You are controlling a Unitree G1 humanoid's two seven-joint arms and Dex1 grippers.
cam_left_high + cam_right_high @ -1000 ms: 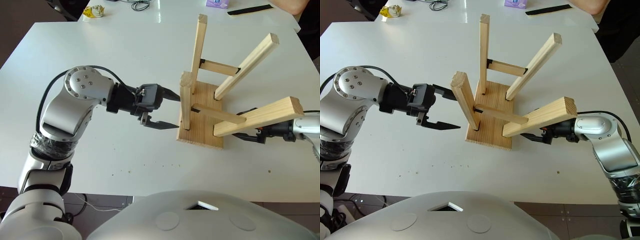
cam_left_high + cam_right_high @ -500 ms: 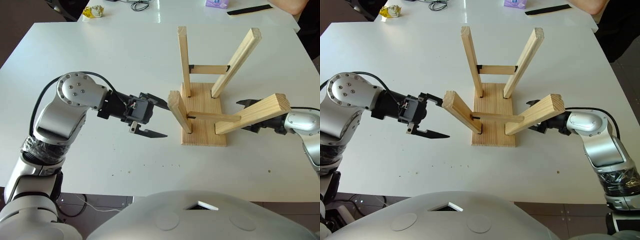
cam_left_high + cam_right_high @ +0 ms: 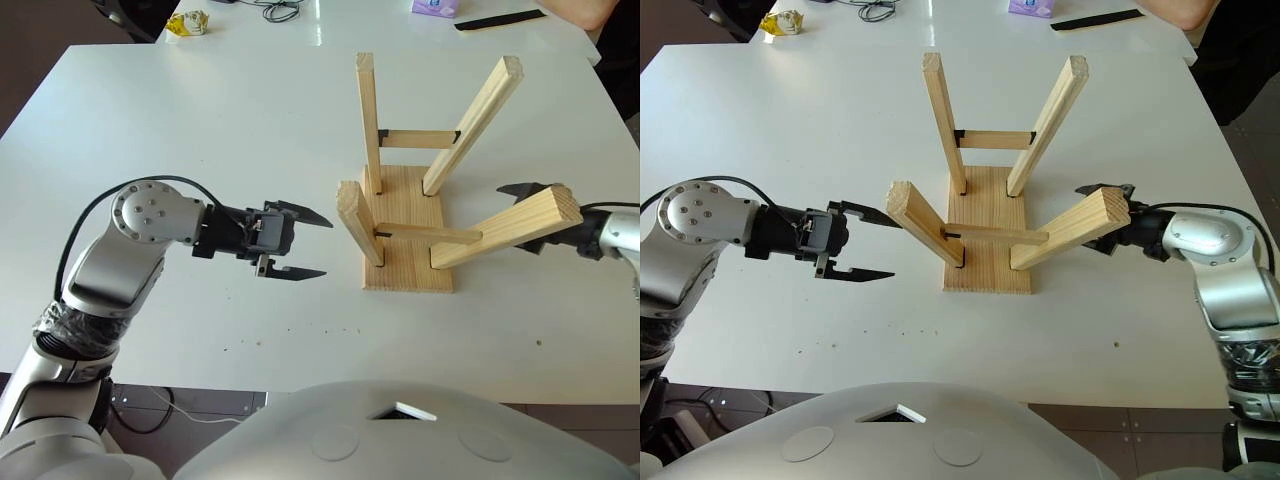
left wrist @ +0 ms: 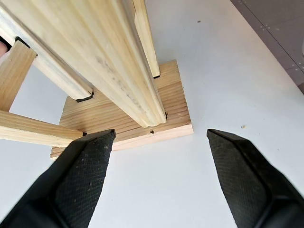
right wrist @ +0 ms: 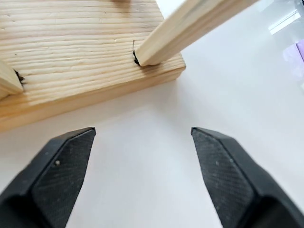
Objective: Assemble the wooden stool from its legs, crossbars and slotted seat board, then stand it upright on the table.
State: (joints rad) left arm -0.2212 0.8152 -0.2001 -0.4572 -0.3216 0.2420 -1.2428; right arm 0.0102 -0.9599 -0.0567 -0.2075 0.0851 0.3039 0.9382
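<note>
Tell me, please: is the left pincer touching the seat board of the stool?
Apart. The left eye view shows a strip of bare table between the open left pincer and the left edge of the seat board.

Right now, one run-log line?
stool: assembled, upside down, seat board on table | left gripper: open, clear of stool | right gripper: open, beside near-right leg end | upright: not yet

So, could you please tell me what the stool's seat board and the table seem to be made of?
The seat board looks like bare pale softwood, perhaps pine: straight grain lines, matte, no paint. The table looks like smooth white laminate or painted board, hard to tell which: its far edge shows soft reflections.
</note>
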